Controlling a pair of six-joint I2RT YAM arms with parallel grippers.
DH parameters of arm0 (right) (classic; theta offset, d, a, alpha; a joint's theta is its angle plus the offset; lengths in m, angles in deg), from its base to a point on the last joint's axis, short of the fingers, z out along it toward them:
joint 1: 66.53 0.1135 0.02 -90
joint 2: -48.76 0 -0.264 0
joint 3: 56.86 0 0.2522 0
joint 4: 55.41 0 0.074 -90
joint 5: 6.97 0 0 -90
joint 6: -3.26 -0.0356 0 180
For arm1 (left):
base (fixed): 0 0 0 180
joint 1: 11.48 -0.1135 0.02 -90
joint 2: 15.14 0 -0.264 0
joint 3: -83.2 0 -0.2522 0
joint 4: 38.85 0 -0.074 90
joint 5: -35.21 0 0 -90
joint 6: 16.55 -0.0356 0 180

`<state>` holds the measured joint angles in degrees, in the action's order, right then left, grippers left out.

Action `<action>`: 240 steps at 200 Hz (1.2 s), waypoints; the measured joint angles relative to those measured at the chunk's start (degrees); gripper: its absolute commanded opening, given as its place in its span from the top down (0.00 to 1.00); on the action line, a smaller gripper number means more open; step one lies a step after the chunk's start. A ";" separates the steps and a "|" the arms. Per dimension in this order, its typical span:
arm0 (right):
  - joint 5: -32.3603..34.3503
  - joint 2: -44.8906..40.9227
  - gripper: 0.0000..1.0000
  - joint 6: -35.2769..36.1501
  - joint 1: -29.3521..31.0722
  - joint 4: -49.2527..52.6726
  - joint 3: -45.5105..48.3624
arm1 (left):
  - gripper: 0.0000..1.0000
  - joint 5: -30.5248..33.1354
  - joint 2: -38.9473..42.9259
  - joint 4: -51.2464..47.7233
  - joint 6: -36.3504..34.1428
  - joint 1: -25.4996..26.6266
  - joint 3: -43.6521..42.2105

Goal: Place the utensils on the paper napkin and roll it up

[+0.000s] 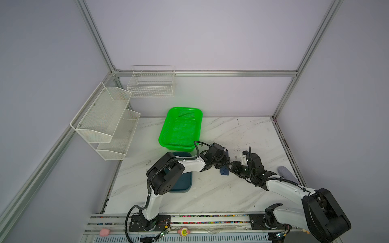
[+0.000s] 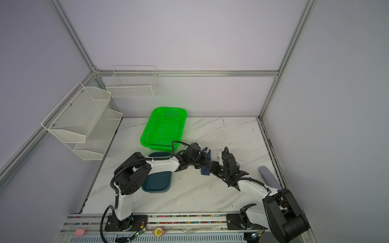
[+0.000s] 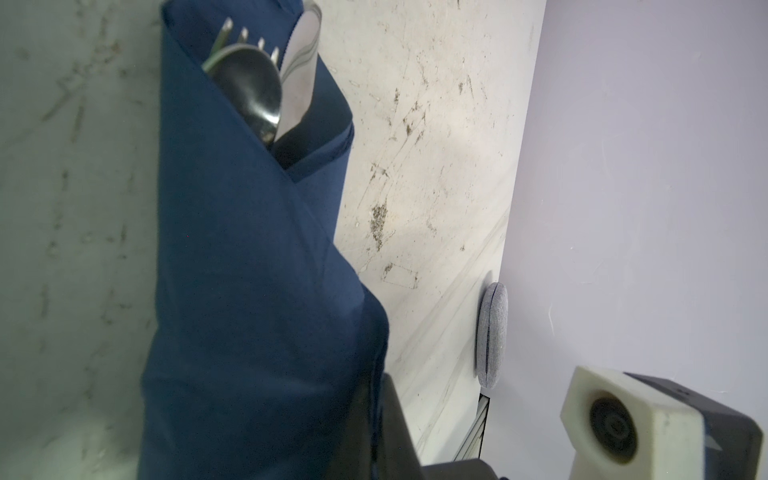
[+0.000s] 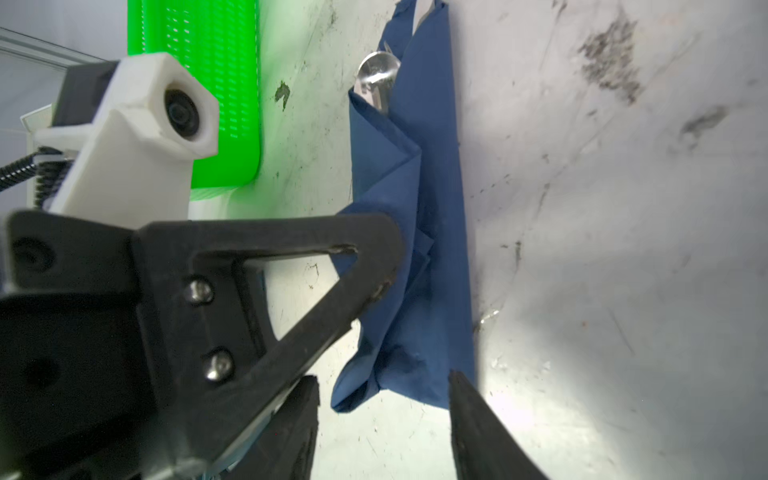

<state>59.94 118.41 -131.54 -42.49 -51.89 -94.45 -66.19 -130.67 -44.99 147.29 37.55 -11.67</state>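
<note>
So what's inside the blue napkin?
The napkin is rolled around a fork, a spoon and a knife. Only the fork's tines, the spoon's bowl and the knife's tip poke out of one end. The handles are covered.

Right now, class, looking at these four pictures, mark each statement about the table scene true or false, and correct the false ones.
1. The utensils are wrapped in the paper napkin, with fork tines and the spoon bowl poking out at one end. True.
2. The rolled napkin lies inside the green basket. False: it lies on the marble table, outside the basket.
3. The right pincer has its jaws apart. True.
4. The teal tray sits at the table's far right edge. False: it lies partly under the left arm, left of the middle in both top views.
</note>
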 measured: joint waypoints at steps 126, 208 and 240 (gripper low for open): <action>-1.66 8.02 0.30 -2.73 0.00 -7.58 0.96 | 0.94 0.20 -0.74 0.42 0.07 -0.28 0.20; 0.20 10.80 0.34 -2.56 0.00 -10.88 0.79 | 0.93 -0.13 -0.96 1.53 0.11 -0.61 0.59; 0.59 12.09 0.41 -2.51 0.00 -11.93 0.48 | 0.92 -0.61 -1.16 1.81 0.31 -0.59 0.85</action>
<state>60.53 130.50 -134.05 -42.49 -63.82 -93.97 -66.80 -131.83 -43.18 147.60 36.96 -10.81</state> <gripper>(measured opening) 0.610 0.071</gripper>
